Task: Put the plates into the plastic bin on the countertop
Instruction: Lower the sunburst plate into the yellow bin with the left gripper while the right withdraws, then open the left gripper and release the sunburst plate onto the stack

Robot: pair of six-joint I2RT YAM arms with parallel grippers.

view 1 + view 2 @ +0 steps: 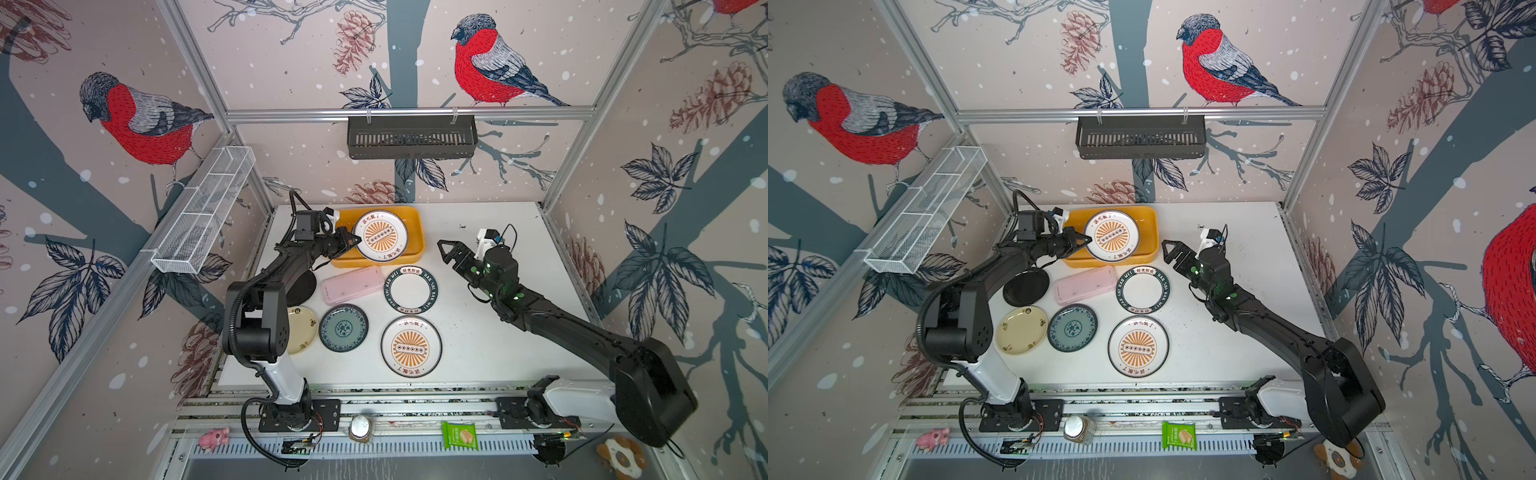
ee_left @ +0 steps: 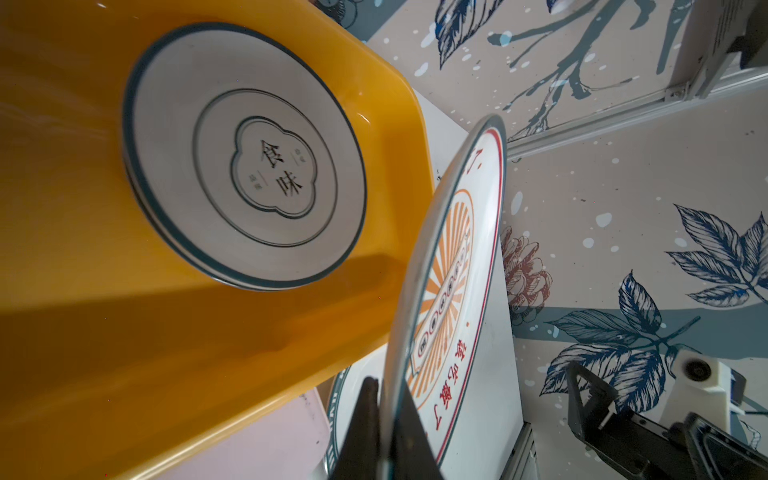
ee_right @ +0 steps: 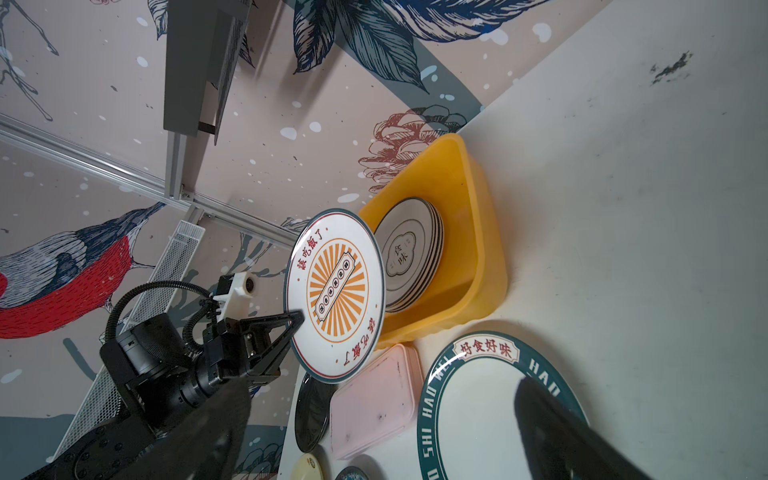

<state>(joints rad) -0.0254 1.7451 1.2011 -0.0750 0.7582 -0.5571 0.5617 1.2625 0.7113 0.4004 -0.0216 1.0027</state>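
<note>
- The left tool [image 1: 355,240] pinches the sunburst plate [image 1: 380,236] by its rim, over the yellow bin [image 1: 417,239].
- Lower it gently onto the stack of plates [image 2: 245,158] inside, then let go.
- The right tool [image 1: 444,252] is wide and empty, nearby.

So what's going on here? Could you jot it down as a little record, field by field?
Left gripper: shut on the rim of a sunburst plate, held over the plastic bin
Right gripper: open, empty, above the countertop beside the bin
In bin: a stack of cloud-emblem plates
On countertop: lettered-rim plate, second sunburst plate, teal plate, cream plate, black plate
Also there: pink box
</note>
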